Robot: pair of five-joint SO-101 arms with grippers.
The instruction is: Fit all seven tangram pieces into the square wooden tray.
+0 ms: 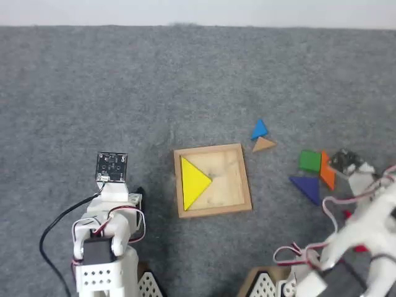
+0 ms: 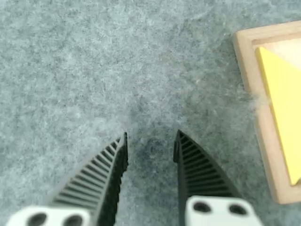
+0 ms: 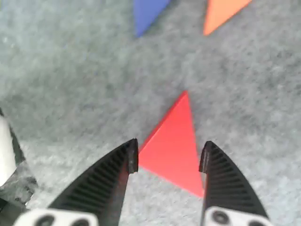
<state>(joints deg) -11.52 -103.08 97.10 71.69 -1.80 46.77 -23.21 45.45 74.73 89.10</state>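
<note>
With fingers spread, the right end effector (image 3: 170, 149) straddles the red triangle (image 3: 175, 125) on the worktop (image 3: 66, 75), well apart from the tray (image 1: 212, 149); the grasp seems in hand, calling next for lowering and pinching.

Our white left arm (image 1: 104, 263) and right arm (image 1: 371, 232), wound with red, white and black cables (image 1: 142, 226); the left wears a black square camera board (image 1: 111, 166) at 12 o'clock. Black ridged jaws, white screw-holed mounts (image 2: 221, 209).

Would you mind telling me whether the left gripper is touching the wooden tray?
Apart. The left wrist view shows a stretch of bare grey carpet between the open left gripper and the rim of the wooden tray.
</note>
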